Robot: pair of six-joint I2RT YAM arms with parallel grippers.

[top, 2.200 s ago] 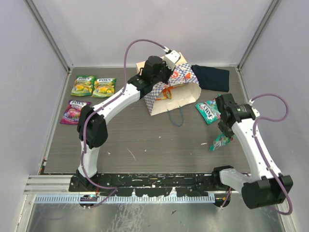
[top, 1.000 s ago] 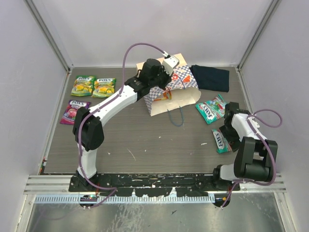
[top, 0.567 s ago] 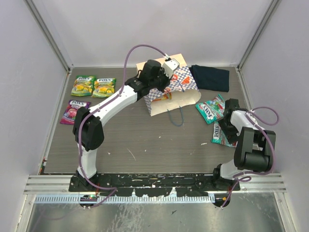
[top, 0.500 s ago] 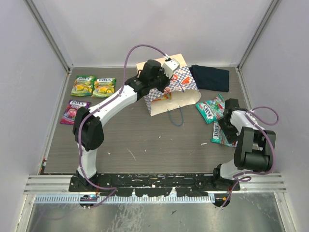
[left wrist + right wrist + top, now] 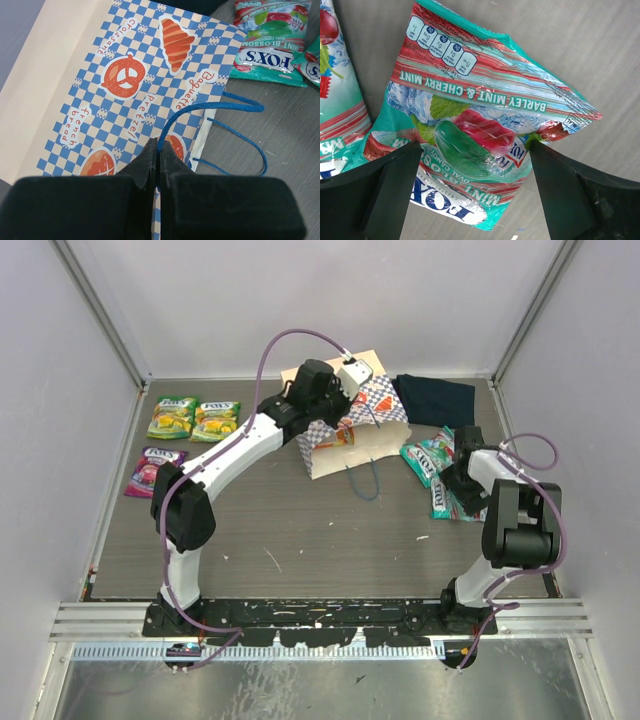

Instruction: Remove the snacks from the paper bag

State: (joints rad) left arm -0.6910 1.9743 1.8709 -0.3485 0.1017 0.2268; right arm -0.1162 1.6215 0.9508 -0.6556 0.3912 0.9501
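Print read off first. The paper bag (image 5: 125, 85), blue-white check with orange-red bakery pictures, is lettered "Croissant", "Pretzel", "Baguette" and "french bread". The teal pouch (image 5: 485, 120) under the right wrist is marked "BARLEY MINT & CHERRY MINT", "FOX'S" and "OVAL CANDY". A second teal pouch (image 5: 270, 45) carries "FOX'S" and "MINT BLOSSOM". On the table (image 5: 300, 530) the bag is seen lying at 12 o'clock. Both teal pouches lie outside it at 3 o'clock, just beside each other. Two green-yellow pouches (image 5: 172, 417) (image 5: 216, 420) are set side by side at 10 o'clock, with a purple pouch (image 5: 150, 470) near them at 9 o'clock. A dark navy cloth (image 5: 435, 398) is noted at 1 o'clock, beside the bag. The left gripper (image 5: 158, 146) is pinched together on the blue string handle (image 5: 235, 106); its arm hides part of the bag from above. The right gripper (image 5: 475, 150) is spread wide, one finger at either side of the teal pouch. The bag's contents cannot be made out.
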